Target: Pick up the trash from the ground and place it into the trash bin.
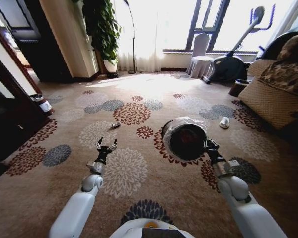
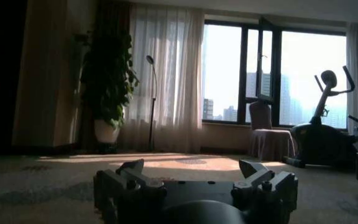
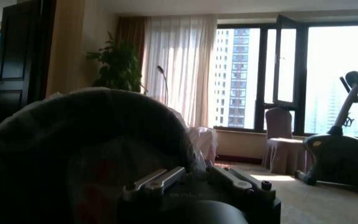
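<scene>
I held the trash bin (image 1: 185, 140) aloft, right gripper (image 1: 209, 146) clamped on its rim, mouth facing me for loading, while the left gripper (image 1: 106, 146) hovered spread above the carpet (image 1: 139, 198), short of a small scrap (image 1: 116, 124).

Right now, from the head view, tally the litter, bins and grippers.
Litter on the patterned carpet: 2, a small pale scrap and a white crumpled bag.
Bins: 3, a round black trash bin with clear plastic liner, one on the floor at the left and one on the floor at the right.
Grippers: 2, right gripper holding the bin, left gripper open.
Total: 7.

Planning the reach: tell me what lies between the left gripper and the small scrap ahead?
Bare patterned carpet between the left gripper and the scrap, in the head view.
</scene>
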Robot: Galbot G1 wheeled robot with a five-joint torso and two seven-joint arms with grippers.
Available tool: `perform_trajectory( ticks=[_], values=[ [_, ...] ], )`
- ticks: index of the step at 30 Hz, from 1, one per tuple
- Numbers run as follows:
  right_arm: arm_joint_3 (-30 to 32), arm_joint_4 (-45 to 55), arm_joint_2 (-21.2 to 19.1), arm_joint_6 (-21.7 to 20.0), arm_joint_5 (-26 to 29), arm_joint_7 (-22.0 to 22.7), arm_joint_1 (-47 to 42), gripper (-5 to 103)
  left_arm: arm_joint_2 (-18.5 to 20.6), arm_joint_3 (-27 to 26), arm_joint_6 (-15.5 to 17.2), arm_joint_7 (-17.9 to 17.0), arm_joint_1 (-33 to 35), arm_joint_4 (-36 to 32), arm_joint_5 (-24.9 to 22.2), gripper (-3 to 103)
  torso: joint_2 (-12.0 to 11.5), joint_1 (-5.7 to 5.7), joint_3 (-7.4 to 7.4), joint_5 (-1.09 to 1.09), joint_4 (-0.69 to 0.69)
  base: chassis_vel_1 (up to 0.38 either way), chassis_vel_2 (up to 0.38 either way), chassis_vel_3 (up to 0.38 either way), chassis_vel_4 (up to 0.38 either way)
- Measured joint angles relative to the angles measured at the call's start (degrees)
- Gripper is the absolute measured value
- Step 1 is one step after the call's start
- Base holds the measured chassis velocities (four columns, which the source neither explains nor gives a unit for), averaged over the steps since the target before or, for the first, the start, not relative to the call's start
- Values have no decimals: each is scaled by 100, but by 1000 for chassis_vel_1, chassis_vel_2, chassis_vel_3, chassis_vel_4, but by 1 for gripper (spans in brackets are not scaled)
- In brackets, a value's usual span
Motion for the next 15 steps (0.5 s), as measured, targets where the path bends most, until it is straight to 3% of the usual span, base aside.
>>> perform_trajectory(
  ticks=[15],
  values=[
    [-48, -12, -61, 57, 56, 0, 122, 0, -155, 377, 127, 261, -241, 496, 206, 100, 0, 0, 0, 5, 2, -340, -360, 348, 351]
  ],
)
